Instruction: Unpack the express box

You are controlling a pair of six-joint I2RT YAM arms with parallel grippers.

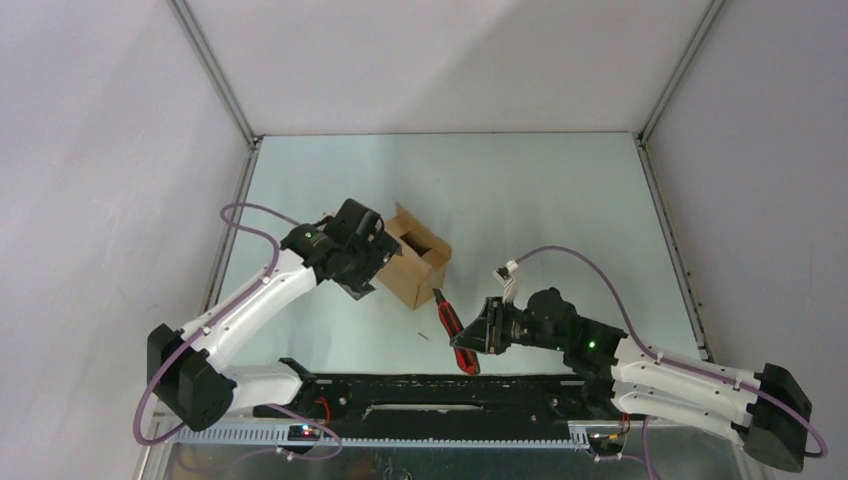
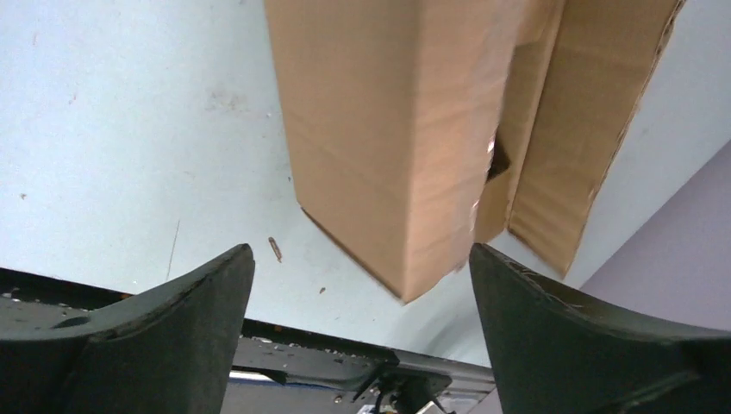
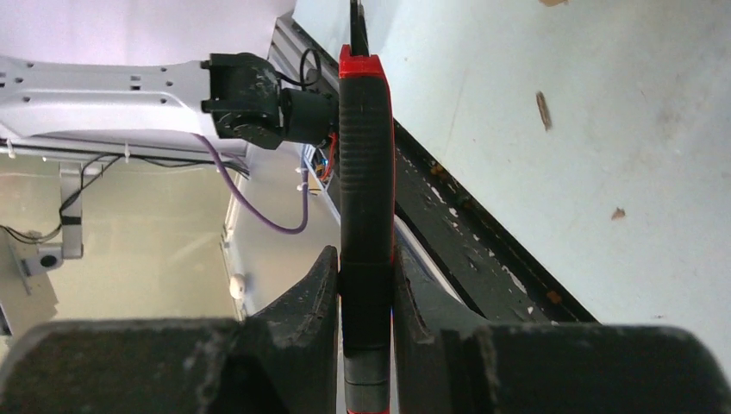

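The express box [image 1: 415, 258], a small brown cardboard carton with its top flaps up, stands on the pale table just left of centre. In the left wrist view the express box [image 2: 392, 138] fills the upper middle, one flap hanging at its right. My left gripper [image 1: 362, 272] sits at the box's left side; its fingers [image 2: 185, 310] stand wide apart with a bottom corner of the box just beyond their gap, and nothing is between them. My right gripper [image 1: 478, 336] is shut on a red-and-black utility knife [image 3: 365, 198], which slants from gripper towards the box [image 1: 455, 328].
A black rail [image 1: 440, 392] runs along the table's near edge between the arm bases. Small brown scraps [image 2: 275, 249] lie on the table in front of the box. White enclosure walls [image 1: 110, 150] stand left, right and behind.
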